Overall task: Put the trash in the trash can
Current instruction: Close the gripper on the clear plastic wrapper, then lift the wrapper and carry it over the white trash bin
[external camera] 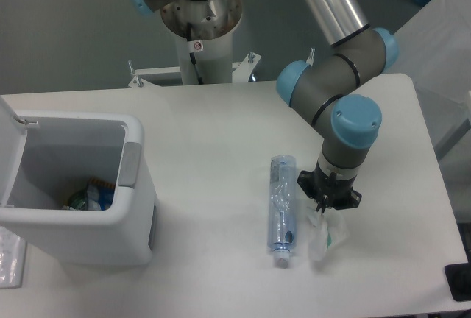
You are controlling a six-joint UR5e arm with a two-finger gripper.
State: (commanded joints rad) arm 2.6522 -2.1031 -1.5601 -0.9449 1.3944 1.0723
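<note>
As the gripper [328, 202] stands pinched on the wrapper [325, 232] beside the bottle [281, 209], we judge it light, soft, slippery — top crumple holds best; bin [131, 207] well left w/ lid open.

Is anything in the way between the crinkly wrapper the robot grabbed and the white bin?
Yes: the crushed clear plastic bottle lies on the table between the crumpled clear wrapper and the white boxy bin. The bin's lid is open.

We saw bright, even overhead light, a soft shadow beside the trash can [110, 241], mild glare on the table [213, 149], and sharp focus.
</note>
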